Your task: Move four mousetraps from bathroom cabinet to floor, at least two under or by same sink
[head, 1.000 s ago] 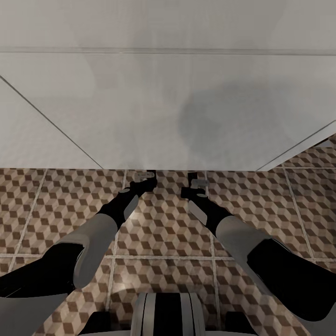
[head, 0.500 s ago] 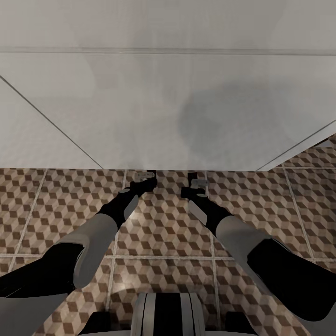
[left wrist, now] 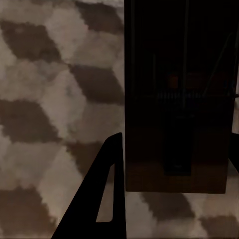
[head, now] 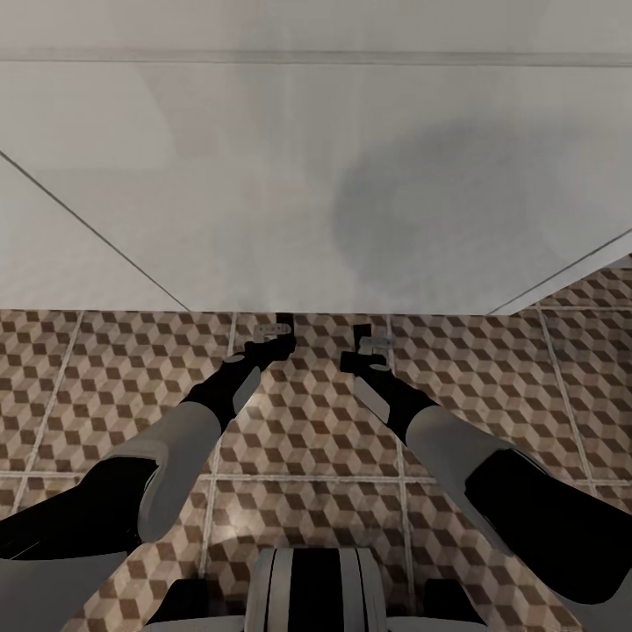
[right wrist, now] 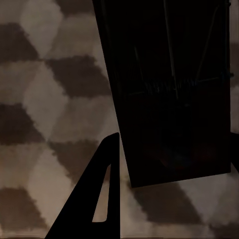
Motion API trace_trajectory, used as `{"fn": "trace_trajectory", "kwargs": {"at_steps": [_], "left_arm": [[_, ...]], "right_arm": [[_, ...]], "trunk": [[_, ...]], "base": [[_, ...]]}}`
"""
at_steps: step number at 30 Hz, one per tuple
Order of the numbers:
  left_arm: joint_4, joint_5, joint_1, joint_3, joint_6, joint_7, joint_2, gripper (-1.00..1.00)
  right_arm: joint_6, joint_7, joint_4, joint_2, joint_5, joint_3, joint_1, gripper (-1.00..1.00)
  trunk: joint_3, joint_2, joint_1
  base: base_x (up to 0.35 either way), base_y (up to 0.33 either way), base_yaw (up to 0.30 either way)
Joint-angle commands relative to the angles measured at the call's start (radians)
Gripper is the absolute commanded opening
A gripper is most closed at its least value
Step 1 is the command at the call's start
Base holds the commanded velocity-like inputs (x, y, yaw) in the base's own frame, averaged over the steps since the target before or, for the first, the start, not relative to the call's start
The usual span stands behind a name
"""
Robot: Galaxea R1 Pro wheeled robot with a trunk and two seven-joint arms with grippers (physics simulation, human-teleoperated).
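Pincers point(head: 283, 326) point(head: 362, 333) apparently each clamp a dark mousetrap point(left wrist: 177, 99) point(right wrist: 167, 89).

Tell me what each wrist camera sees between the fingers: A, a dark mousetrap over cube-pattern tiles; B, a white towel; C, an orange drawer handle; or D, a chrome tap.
A: in both wrist views a dark mousetrap with thin wire parts sits over the bathroom floor tiles.

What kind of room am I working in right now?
Likely a bathroom: brown, beige and white cube-pattern floor tiles run beneath a large plain white fixture, and each end effector carries a small dark flat mousetrap.
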Motion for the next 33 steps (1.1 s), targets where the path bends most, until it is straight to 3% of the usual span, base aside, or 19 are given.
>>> {"fn": "trace_trajectory", "kwargs": {"at_steps": [1,24,33], "left_arm": [[-0.002,0.004,0.0,0.0,0.006,0.0,0.0,-1.0],[-0.003,0.004,0.0,0.0,0.006,0.0,0.0,-1.0],[-0.003,0.004,0.0,0.001,0.003,0.005,0.0,-1.0]], "right_arm": [[0.005,-0.008,-0.002,-0.001,-0.005,0.009,-0.001,-1.0],[0.002,-0.008,-0.004,0.0,-0.004,0.008,-0.001,-1.0],[-0.059,-0.009,-0.004,0.0,-0.003,0.008,-0.001,-1.0]], "trunk": [[-0.001,0.0,0.0],[-0.001,0.0,0.0],[-0.001,0.0,0.0]], "base": [[0.0,0.0,0.0],[0.0,0.0,0.0],[0.0,0.0,0.0]]}}
